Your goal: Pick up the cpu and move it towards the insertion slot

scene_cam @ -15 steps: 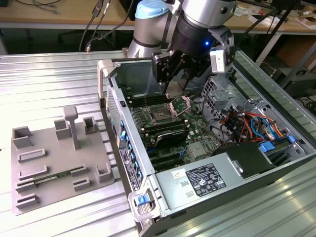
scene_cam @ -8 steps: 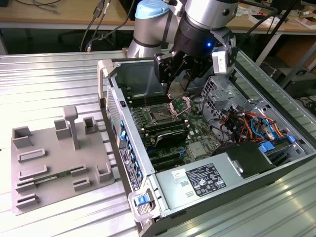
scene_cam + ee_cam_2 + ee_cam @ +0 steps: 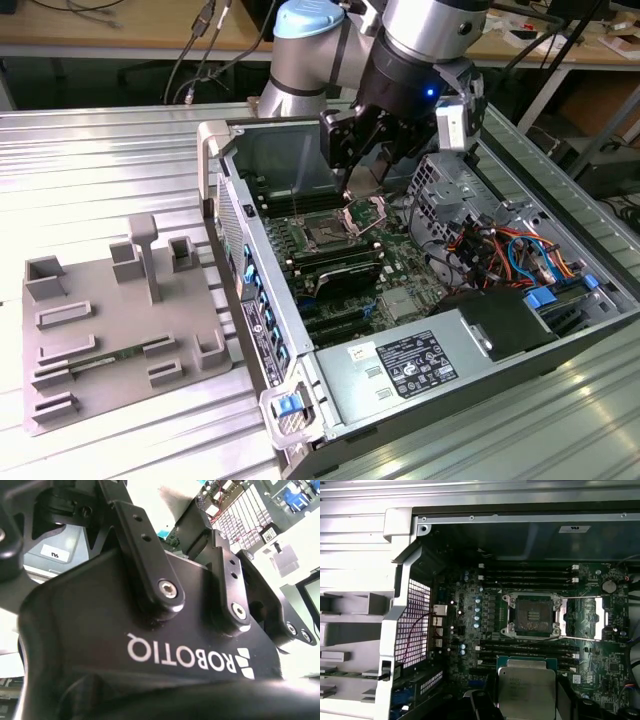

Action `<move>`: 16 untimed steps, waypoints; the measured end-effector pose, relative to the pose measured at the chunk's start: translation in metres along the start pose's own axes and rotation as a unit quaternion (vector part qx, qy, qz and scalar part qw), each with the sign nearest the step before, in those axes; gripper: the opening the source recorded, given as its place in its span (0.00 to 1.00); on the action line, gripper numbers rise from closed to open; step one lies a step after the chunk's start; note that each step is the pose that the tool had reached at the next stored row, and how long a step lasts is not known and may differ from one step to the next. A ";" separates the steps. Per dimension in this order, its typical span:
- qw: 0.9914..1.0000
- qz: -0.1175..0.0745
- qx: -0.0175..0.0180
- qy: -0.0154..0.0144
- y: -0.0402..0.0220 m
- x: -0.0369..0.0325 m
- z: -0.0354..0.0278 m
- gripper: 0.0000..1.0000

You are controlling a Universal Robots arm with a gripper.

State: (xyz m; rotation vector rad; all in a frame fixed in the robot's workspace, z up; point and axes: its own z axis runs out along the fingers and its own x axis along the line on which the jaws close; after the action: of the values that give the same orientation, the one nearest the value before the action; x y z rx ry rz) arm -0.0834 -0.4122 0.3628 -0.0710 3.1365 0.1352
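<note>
The cpu (image 3: pixel 526 689), a flat silvery square with thin green rim, is held in the gripper above the board, short of the insertion slot (image 3: pixel 533 616), whose dark centre seems open.

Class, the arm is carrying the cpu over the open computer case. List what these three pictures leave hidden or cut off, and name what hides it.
- cpu: first wrist view, near edge cut off by the frame.
- insertion slot: second wrist view, blocked by the gripper body.
- Gap between cpu and slot: undeterminable.
</note>
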 end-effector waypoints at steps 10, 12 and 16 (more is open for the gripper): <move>1.000 0.000 0.000 0.000 0.0001 -0.0124 0.0033 0.55; 1.000 0.000 0.000 0.000 0.0001 -0.0143 0.0037 0.55; 1.000 0.000 0.000 0.000 0.0002 -0.0192 0.0047 0.55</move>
State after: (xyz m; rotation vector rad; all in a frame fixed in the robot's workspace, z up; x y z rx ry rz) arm -0.0641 -0.4107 0.3583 -0.0709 3.1364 0.1351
